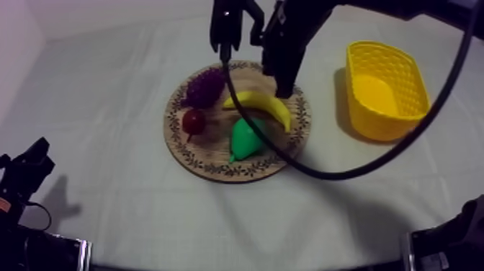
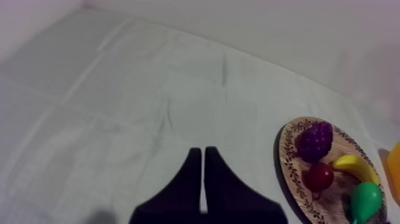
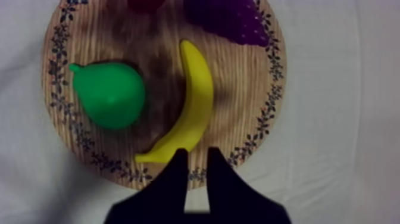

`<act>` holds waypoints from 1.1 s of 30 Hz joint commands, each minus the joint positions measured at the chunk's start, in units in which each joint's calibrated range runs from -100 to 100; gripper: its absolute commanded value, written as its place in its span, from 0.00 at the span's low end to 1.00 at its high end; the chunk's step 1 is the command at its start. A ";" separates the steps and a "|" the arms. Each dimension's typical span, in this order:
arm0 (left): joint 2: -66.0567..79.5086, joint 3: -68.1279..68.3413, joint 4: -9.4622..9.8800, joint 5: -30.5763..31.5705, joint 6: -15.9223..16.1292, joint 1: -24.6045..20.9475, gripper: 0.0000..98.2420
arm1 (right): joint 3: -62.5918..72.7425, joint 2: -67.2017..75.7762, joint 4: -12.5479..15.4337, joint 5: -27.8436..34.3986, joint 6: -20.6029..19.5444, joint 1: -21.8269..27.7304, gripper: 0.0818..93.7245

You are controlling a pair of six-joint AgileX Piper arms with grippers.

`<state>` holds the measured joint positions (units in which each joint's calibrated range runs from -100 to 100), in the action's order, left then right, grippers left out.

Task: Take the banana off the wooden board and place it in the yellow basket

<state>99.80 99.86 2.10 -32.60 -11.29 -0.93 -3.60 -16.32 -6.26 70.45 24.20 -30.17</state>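
The yellow banana point(image 1: 263, 104) point(image 3: 193, 107) lies curved on the round wooden board point(image 1: 209, 155) point(image 3: 238, 89), between the pear and the grapes. My right gripper point(image 1: 284, 90) point(image 3: 196, 155) hangs above the banana's end at the board's rim, its fingers a little apart, open and holding nothing. The yellow basket point(image 1: 374, 122) stands right of the board with nothing in it. My left gripper point(image 1: 32, 162) point(image 2: 202, 152) rests low at the table's left, shut on nothing, far from the board point(image 2: 286, 149).
Also on the board are a green pear point(image 1: 245, 140) point(image 3: 110, 95), purple grapes point(image 1: 204, 86) point(image 3: 229, 18) and a small red fruit point(image 1: 193, 121) point(image 2: 319, 176). Bare cloth surrounds the board. My right arm reaches in from the upper right.
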 commanded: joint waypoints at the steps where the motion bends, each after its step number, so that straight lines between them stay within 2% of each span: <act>1: 0.03 0.03 -0.02 0.02 -0.01 0.03 0.00 | -0.15 -0.55 -0.23 -0.34 -0.21 -0.16 0.14; 11: 0.03 0.03 -0.02 0.02 -0.01 0.03 0.00 | -0.55 -0.82 -0.45 -1.56 -0.52 0.17 0.17; 16: 0.03 0.03 -0.02 0.02 -0.01 0.03 0.00 | -1.10 -1.07 -2.60 -1.83 -2.27 -0.38 0.21; 17: 0.03 0.03 -0.02 0.02 -0.01 0.03 0.00 | -1.37 -1.15 -3.39 -1.97 -3.02 -0.68 0.25; 18: 0.03 0.03 -0.02 0.02 -0.01 0.03 0.00 | -1.70 -1.25 -4.08 -2.02 -3.62 -0.98 0.33; 20: 0.03 0.03 -0.02 0.02 -0.01 0.03 0.00 | -2.48 -1.36 -5.09 -2.11 -4.32 -1.50 0.56; 21: 0.03 0.03 -0.02 0.02 -0.01 0.03 0.00 | -2.90 -1.30 -5.40 -2.31 -4.41 -1.67 0.63; 23: 0.03 0.03 -0.02 0.02 -0.01 0.03 0.00 | -3.58 -1.14 -5.60 -2.91 -4.40 -1.81 0.73; 27: 0.03 0.03 -0.02 0.02 -0.01 0.03 0.00 | -4.05 -1.03 -5.47 -3.34 -4.32 -1.97 0.81; 33: 0.03 0.03 -0.02 0.02 -0.01 0.03 0.00 | -4.16 -1.28 -5.34 -3.67 -4.39 -1.99 0.83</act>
<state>99.80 99.86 2.10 -32.60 -11.29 -0.93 -7.79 -17.43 -11.69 66.67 19.81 -32.23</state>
